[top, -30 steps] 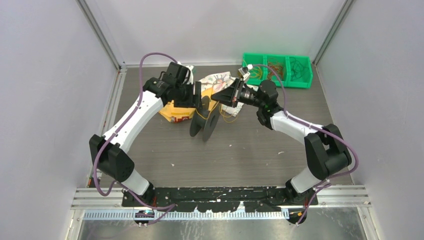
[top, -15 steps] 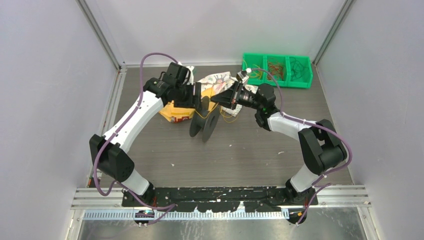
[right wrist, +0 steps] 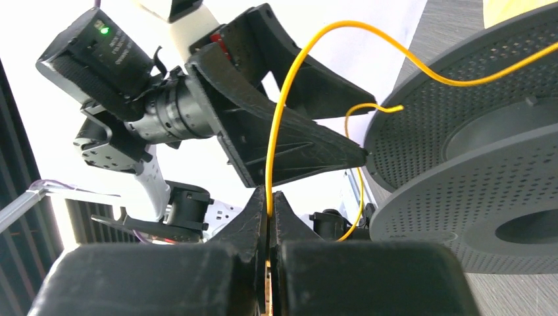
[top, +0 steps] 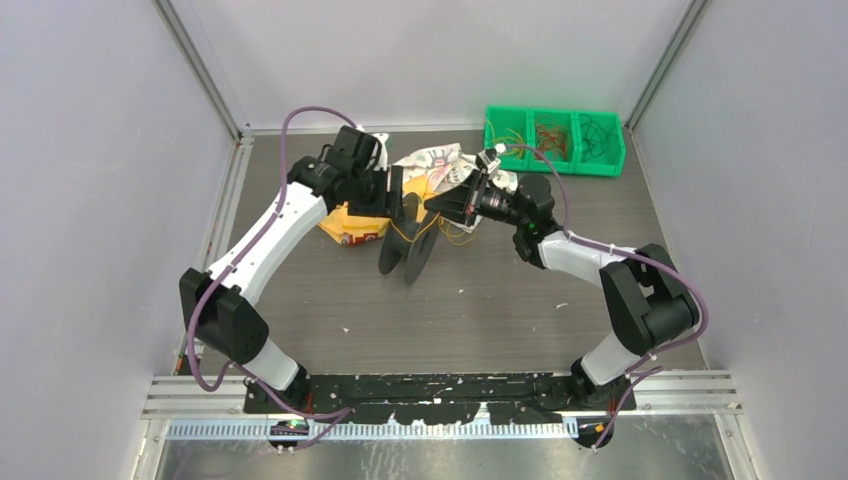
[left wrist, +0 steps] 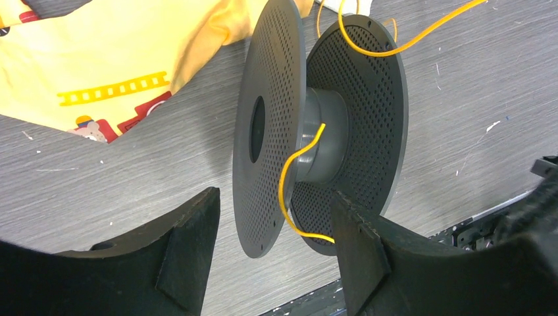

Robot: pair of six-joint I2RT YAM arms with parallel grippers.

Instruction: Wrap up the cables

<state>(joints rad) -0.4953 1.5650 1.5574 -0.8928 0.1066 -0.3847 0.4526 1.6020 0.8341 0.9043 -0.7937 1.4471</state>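
Spool: black perforated spool (top: 410,245) stands on its rims mid-surface (top: 480,310), axle lying sideways, with the yellow bag (top: 345,225) just behind it on the left.

Left hand: my left hand (left wrist: 273,197) is part open, its fingers beside and above the spool's rims, not straddling both flanges. The far finger sits right at the far flange's edge and the near one is clear of its flange. Honestly can't tell if I'm bracing the spool or just hovering around it.

Right hand: my right hand (right wrist: 270,197) is clamped tight on the cable, up off the surface and just beside the spool on its far right side.

Cable: thin yellow cable (right wrist: 275,141) climbs out of my right fingers in a tall arc, then drops in between the two flanges. From the left wrist it crosses the grey hub (left wrist: 326,135) and sags in a slack loop toward the lower rim.

Done so far: not much, I'd say. The strand is caught and fed into the spool, with maybe part of one turn on the hub, and nothing snug.

Left to do: pretty much all the winding, plus taking up that slack. More loose strands (top: 456,234) lie behind the spool near the white cloth (top: 435,160), and there are more coils in the green bin (top: 590,166), well apart at the back right.
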